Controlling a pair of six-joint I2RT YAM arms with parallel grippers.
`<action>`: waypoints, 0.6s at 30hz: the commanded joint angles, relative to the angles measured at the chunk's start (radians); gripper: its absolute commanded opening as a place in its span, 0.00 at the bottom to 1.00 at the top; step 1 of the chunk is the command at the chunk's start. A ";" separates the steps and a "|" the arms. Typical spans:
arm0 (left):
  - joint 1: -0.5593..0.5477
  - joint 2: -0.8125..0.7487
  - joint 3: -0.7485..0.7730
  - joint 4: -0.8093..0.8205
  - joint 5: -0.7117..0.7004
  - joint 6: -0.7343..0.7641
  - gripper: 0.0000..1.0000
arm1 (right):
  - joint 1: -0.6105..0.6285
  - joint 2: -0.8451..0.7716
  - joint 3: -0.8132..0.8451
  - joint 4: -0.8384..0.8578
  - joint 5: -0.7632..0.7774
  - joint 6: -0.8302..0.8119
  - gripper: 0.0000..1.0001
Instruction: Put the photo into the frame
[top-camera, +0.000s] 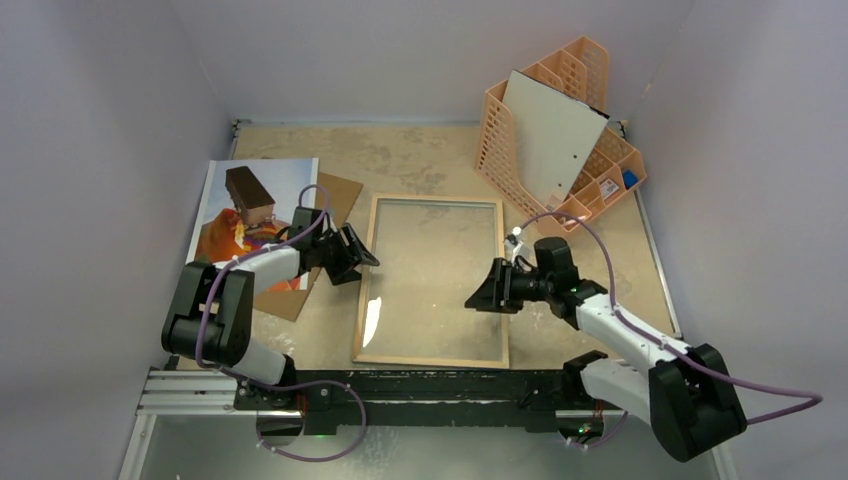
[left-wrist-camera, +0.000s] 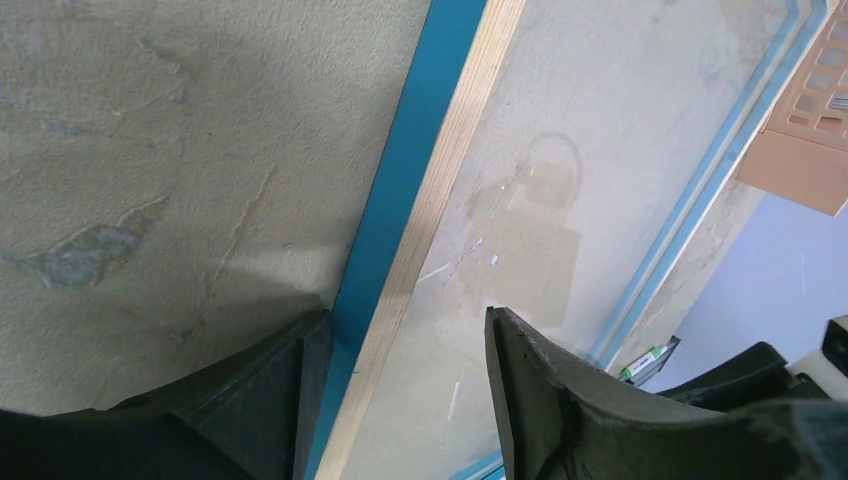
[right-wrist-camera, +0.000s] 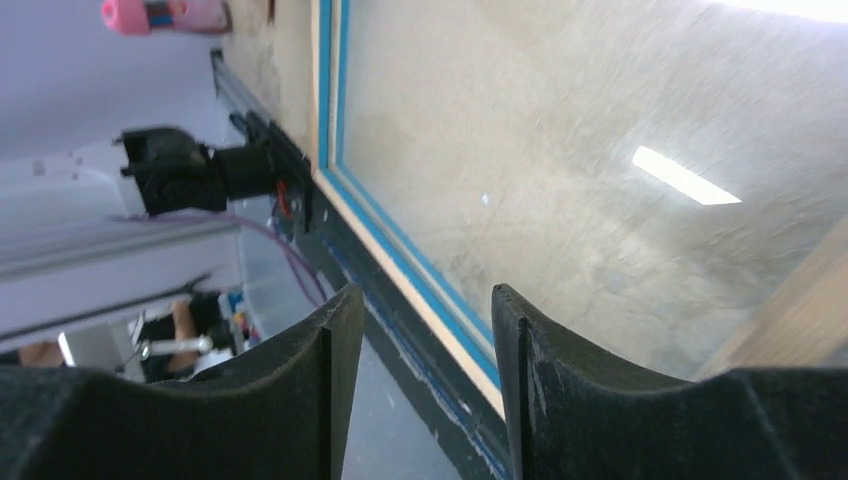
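Frame (top-camera: 430, 357) flat in middle of table, back up. Left gripper (top-camera: 360, 256) jaws apart astride its left rail, contact unclear. Right gripper (top-camera: 481, 298) jaws apart at right rail, empty. Photo (top-camera: 262, 178) by table's left edge, lower part hidden under left arm.

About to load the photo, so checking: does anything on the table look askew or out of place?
Nothing broken or spilled. The photo lies crooked over the brown backing at far left, edges misaligned. The grey-white board leans loosely across the orange organiser at far right. The frame lies flat, back up.
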 joint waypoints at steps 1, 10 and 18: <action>-0.008 0.023 -0.025 -0.101 -0.034 0.007 0.61 | -0.019 -0.027 0.111 -0.180 0.238 -0.060 0.52; -0.007 0.022 0.028 -0.129 -0.086 0.052 0.66 | -0.023 0.046 0.299 -0.459 0.752 0.021 0.62; -0.006 0.020 0.085 -0.152 -0.122 0.093 0.70 | -0.024 0.197 0.354 -0.407 0.772 0.016 0.61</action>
